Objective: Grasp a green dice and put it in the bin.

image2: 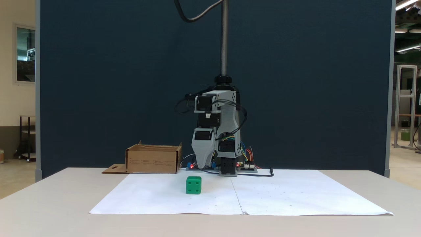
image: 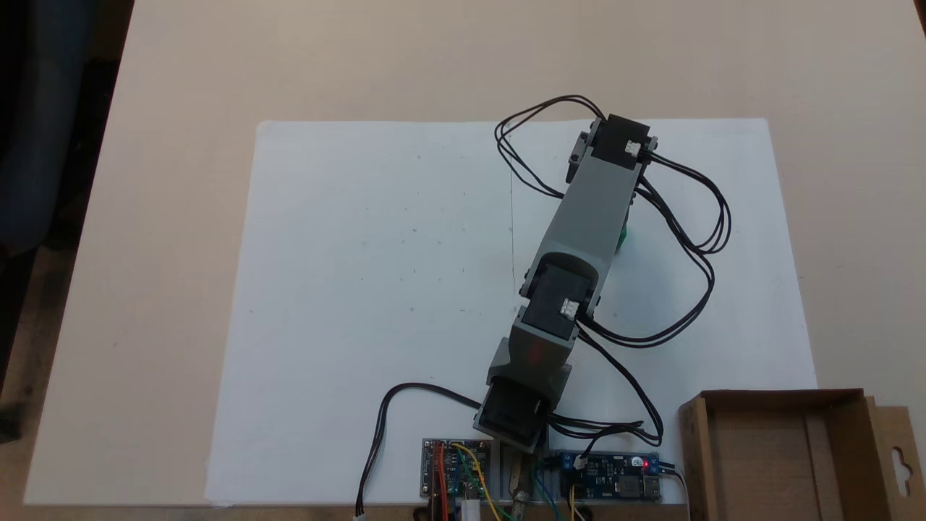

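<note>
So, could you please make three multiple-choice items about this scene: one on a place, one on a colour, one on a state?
1. Where does the dice lie?
A. in the bin
B. on the white paper
C. on the bare table

2. What colour is the bin?
A. blue
B. white
C. brown

3. How does the bin stand?
A. upright, open at the top
B. closed with a lid
C. tipped on its side

Answers: 1 B, the dice rests on the sheet in front of the arm. 2 C, its walls are plain cardboard. 3 A, a fixed view from above looks straight into it.
</note>
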You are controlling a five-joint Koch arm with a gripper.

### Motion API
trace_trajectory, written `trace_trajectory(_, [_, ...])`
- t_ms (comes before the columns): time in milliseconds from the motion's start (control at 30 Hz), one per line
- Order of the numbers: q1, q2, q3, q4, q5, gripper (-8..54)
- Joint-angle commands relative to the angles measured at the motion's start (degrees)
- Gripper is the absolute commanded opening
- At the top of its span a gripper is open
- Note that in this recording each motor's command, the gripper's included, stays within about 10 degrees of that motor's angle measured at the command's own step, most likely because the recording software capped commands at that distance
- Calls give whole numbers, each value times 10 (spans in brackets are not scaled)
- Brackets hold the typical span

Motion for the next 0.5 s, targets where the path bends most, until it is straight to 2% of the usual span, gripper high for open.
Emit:
trace_trajectory(0, [4, -1, -24, -33, 18, 433])
trace_trajectory(467, [4, -40, -23, -29, -95, 435])
